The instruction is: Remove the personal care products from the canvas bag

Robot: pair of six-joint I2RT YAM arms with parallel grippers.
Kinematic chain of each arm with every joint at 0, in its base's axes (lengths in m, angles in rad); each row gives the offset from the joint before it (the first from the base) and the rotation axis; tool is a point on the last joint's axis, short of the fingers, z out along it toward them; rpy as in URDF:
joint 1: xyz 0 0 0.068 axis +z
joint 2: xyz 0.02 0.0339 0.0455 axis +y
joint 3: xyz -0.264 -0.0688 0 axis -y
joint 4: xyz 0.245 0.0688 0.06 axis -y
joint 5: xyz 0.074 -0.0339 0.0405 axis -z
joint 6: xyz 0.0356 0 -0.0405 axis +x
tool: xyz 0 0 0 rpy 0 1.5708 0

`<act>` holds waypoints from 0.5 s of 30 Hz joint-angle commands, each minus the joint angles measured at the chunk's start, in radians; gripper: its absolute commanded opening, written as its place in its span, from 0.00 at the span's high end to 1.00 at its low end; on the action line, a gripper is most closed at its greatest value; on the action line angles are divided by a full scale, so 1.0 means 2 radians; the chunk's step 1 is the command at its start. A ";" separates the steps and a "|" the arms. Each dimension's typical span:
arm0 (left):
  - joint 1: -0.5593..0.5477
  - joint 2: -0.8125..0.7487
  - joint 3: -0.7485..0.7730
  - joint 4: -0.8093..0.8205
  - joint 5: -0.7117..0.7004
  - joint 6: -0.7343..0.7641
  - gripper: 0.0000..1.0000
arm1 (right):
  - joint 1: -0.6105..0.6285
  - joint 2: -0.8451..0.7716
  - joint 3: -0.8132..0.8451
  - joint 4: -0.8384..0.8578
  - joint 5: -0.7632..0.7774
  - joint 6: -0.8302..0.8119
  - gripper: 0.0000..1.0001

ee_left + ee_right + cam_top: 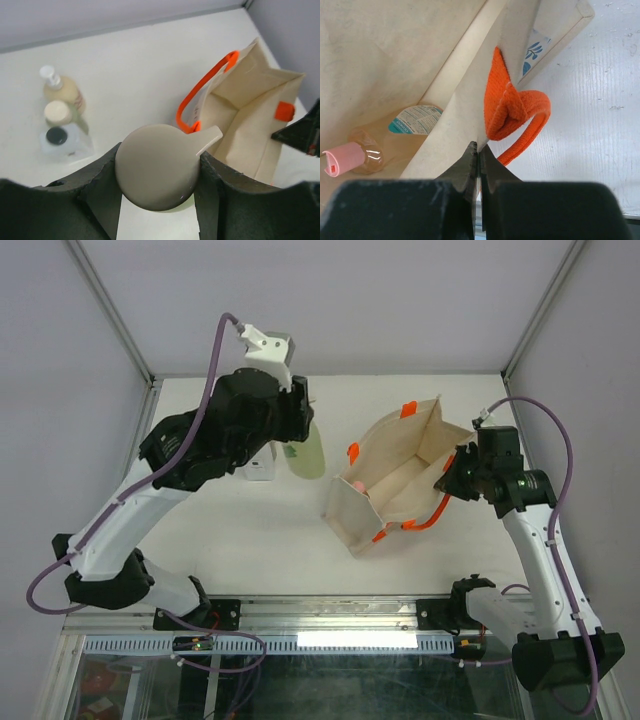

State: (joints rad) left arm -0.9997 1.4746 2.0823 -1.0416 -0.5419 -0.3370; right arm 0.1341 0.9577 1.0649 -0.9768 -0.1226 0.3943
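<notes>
The left claw (159, 172) is clamped on the pale green bottle (306, 453), just under its greyish flip cap, holding it over the tabletop (140, 75) beside the canvas bag (345, 522); the step in hand, I judge, is setting it down by the peach pump bottle (64, 91), cream-capped bottle (59, 113) and dark-capped bottle (59, 139); lower it upright into bare space next to them and release only once the base is seated, as it is still in the air; the right claw (479, 150) is pinched together on the bag's wall near the orange handle (517, 112); that hold should stay steady, since a pink-capped bottle (355, 156) lies inside.
</notes>
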 commanded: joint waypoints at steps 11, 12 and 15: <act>0.007 -0.189 -0.378 0.134 -0.168 -0.124 1.00 | 0.000 0.004 0.002 0.004 -0.029 -0.006 0.99; 0.013 -0.193 -0.392 0.152 -0.173 -0.135 1.00 | 0.000 0.004 0.004 0.003 -0.028 -0.006 0.99; 0.046 -0.200 -0.439 0.221 -0.150 -0.119 1.00 | 0.001 0.005 0.011 -0.006 -0.024 -0.009 0.99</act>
State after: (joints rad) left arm -0.9699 1.1584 1.2434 -0.9680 -0.7593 -0.5423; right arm 0.1341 0.9680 1.0653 -0.9764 -0.1291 0.3931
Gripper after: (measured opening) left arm 0.486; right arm 0.013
